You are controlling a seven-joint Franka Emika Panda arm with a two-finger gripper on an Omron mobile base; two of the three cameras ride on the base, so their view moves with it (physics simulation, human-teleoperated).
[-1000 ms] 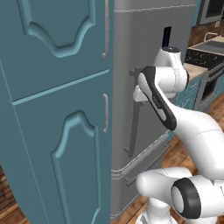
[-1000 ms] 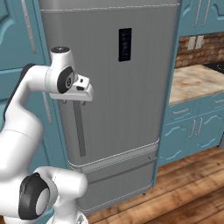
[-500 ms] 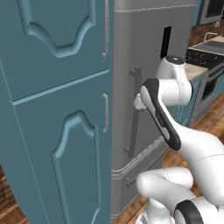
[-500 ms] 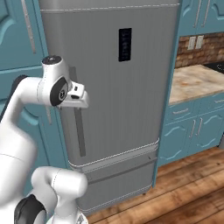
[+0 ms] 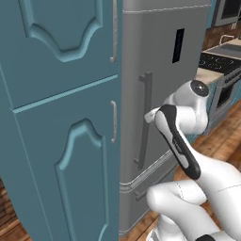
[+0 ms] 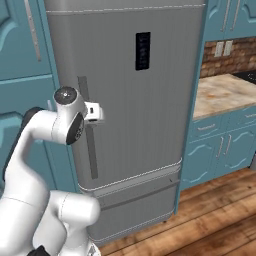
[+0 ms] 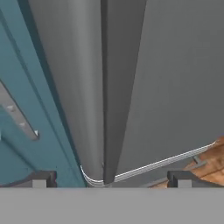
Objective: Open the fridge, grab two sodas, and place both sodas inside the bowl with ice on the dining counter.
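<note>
tool [image 7: 109, 178]: open, tips wide apart, straddling handle [image 7: 94, 87], not clamped | fridge [image 6: 150, 125]: door shut, between teal cabinets [image 5: 56, 117], display [image 6: 143, 51] up top, drawer [image 6: 135, 200] below | arm [image 5: 176, 141] at handle mid-height | bench [image 6: 220, 92] right of fridge

The fridge [image 6: 150, 125] was plain brushed grey, and its long handle [image 6: 89, 135] a darker grey. Above and right of the handle sat a black display [image 6: 143, 51]. A pale silver line [image 7: 166, 161] edged the door's bottom above the drawer [image 6: 135, 200], also grey. The cabinets [image 5: 61, 117] left of the fridge were teal, with slim silver pulls [image 5: 113, 121]. Right of the fridge, the worktop [image 6: 222, 92] was beige with brown marbling, the wall [image 6: 235, 50] behind it red-brown brick, and the floor [image 6: 215, 220] brown wooden planks. The arm [image 6: 50, 135] was white with dark joints; the fingers [image 7: 183, 178] were dark grey.
</note>
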